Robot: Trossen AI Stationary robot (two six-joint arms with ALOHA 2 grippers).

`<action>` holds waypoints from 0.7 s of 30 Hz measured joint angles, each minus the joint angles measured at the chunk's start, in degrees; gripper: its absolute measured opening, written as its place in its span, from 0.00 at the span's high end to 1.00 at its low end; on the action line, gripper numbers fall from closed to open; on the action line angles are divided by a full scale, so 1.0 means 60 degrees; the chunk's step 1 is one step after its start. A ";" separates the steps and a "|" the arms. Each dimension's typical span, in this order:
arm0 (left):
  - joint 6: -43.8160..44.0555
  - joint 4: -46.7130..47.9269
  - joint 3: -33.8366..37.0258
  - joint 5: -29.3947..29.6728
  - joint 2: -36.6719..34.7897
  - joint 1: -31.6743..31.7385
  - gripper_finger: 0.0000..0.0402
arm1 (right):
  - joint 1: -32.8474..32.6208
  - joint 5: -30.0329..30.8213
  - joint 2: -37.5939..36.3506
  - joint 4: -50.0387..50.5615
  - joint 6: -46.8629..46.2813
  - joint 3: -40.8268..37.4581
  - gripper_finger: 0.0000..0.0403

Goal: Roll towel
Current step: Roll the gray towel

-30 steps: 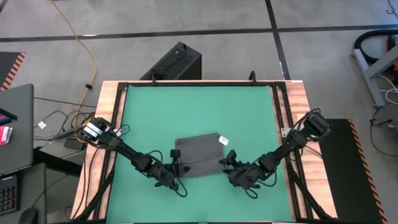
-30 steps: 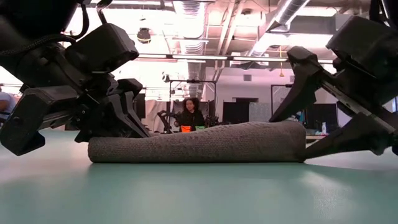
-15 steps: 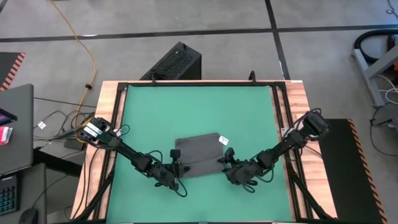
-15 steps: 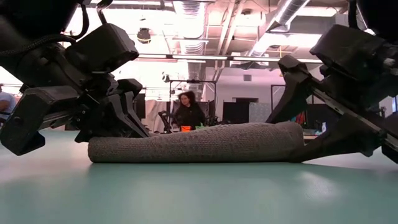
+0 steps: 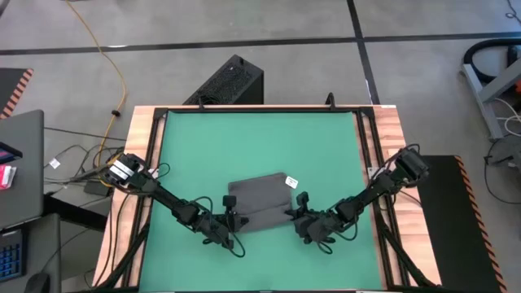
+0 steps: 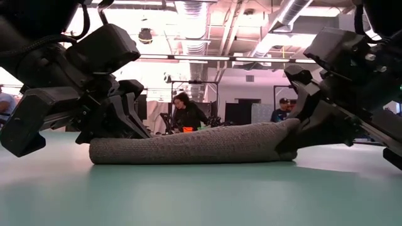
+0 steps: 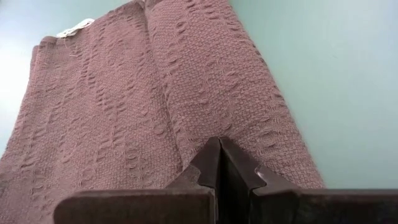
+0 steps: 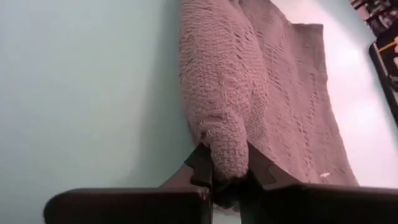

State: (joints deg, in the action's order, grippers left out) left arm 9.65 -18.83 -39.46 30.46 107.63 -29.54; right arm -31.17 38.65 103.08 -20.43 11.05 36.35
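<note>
Green mat (image 5: 260, 146) on wood-edged table (image 5: 389, 146). Black box (image 5: 228, 81) on floor behind, yellow cable (image 5: 110, 57) at left. People (image 6: 187, 116) in room beyond.

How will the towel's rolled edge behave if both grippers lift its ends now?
The towel is soft knit cloth, so its middle would probably sag. The right gripper pinches one end of the roll and the left gripper rests shut by the other. The loose roll may unwind; the flat part would likely drag along.

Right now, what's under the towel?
Only the green table mat shows around the towel. The right gripper pinches its rolled end, the left gripper resting shut by the other end. Beneath the cloth stays hidden.
</note>
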 joint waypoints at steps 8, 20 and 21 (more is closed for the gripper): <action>0.0537 -0.0186 -0.0101 -0.0656 -0.0029 0.0004 1.00 | 0.0122 -0.1476 -0.1197 0.1697 -0.2806 0.0357 0.88; 0.1277 -0.0372 -0.0229 -0.3093 -0.0328 0.0035 1.00 | 0.1149 -0.4417 -0.2345 0.2759 -0.7981 0.0718 0.88; 0.1386 -0.0370 -0.0229 -0.3268 -0.0349 0.0042 1.00 | 0.1239 -0.4446 -0.2313 0.2763 -0.8320 0.0718 0.88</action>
State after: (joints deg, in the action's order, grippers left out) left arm 17.96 -21.05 -40.84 10.85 105.54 -29.29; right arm -23.73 11.97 89.21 -3.86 -38.87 40.66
